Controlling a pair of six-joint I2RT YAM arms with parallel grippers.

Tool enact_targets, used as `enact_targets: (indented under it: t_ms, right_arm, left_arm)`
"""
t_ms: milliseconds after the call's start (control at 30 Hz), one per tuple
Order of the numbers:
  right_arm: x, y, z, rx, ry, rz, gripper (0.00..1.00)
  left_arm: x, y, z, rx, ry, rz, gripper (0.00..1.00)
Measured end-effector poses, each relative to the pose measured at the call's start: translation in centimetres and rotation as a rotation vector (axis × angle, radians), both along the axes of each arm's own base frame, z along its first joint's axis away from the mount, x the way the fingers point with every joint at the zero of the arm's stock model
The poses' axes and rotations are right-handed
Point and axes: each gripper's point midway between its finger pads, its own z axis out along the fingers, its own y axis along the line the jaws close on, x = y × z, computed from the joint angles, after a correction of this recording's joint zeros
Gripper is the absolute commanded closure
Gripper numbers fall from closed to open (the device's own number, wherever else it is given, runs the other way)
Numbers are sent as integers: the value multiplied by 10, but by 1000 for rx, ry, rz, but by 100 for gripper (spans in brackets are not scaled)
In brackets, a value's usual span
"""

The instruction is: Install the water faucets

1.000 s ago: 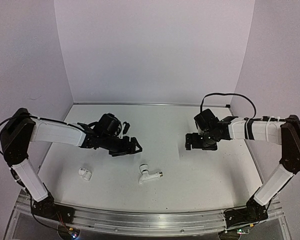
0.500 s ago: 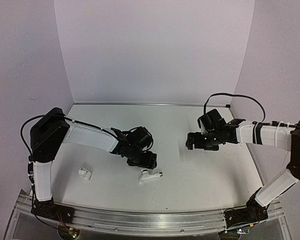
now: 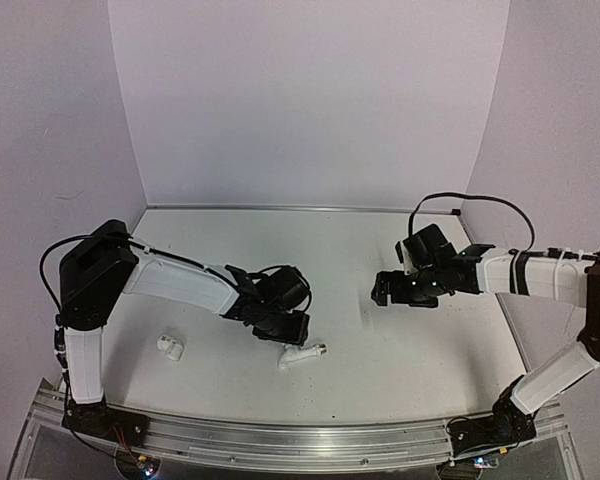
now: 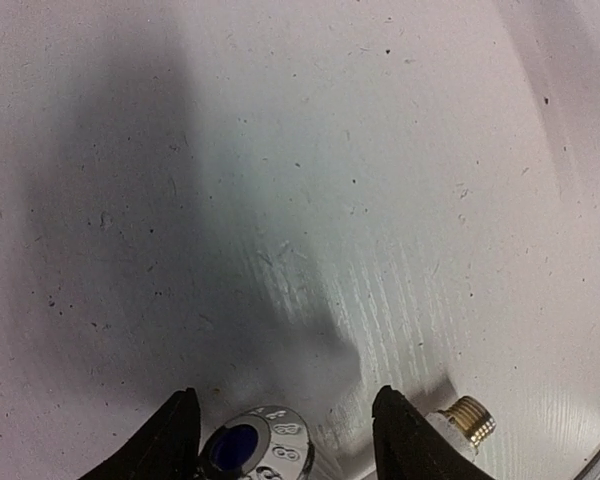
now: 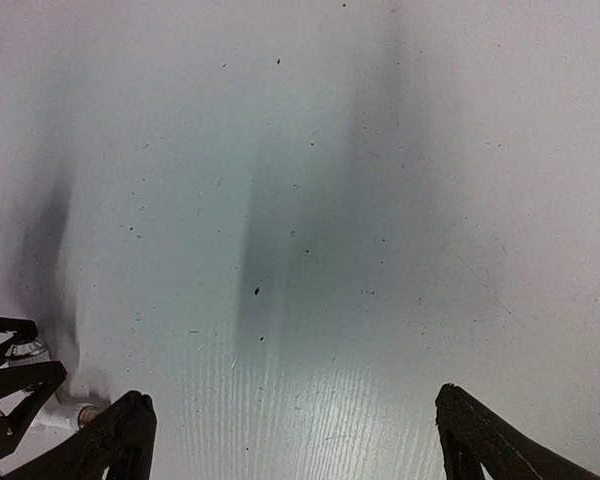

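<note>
The white tap (image 3: 304,354) lies on the table, its brass threaded end (image 4: 468,418) pointing right. My left gripper (image 3: 285,330) is lowered over its round blue-centred knob (image 4: 252,452). In the left wrist view the left gripper (image 4: 285,398) has a finger on each side of the knob, the jaws partly closed, with a gap still showing on the right side. The small white elbow fitting (image 3: 170,347) lies apart to the left. My right gripper (image 3: 395,288) hovers wide open over bare table; in its wrist view the right gripper (image 5: 292,398) holds nothing.
White walls enclose the table on three sides. An aluminium rail (image 3: 300,440) runs along the near edge between the arm bases. The left gripper's fingers (image 5: 10,385) and the tap's threaded end (image 5: 82,411) show at the lower left of the right wrist view.
My left arm swung right and down from mid-table onto the tap, and its jaws have narrowed around the knob. My right gripper shifted slightly and stays wide open.
</note>
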Motion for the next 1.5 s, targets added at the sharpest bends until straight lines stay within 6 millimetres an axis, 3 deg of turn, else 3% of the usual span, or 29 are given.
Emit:
enact_targets:
  t_ms: [133,233,533,700,933,1100,1300,1500]
  right_arm:
    - [-3,7,2,41,3,24,2]
    - [-5,13,3,75,6,45,2]
    - [-8,25,5,136,21,77,2]
    - [-15,46,10,240,24,155,2]
    - [-46,98,17,404,47,356,3]
    - [-67,130,26,473,16,470,4]
    - [-87,152,34,498,-83,541,4]
    - [-95,173,63,515,-273,567,8]
  left_arm:
    - [-2,4,-1,13,-5,19,62]
    - [-1,8,0,24,-14,30,81]
    - [3,21,3,64,-50,54,91]
    - [10,26,17,78,-117,49,97]
    - [20,28,63,26,-231,38,100]
    - [25,19,95,-84,-279,62,100]
    - [29,17,132,-341,-216,202,100]
    - [46,32,177,-665,-135,384,100]
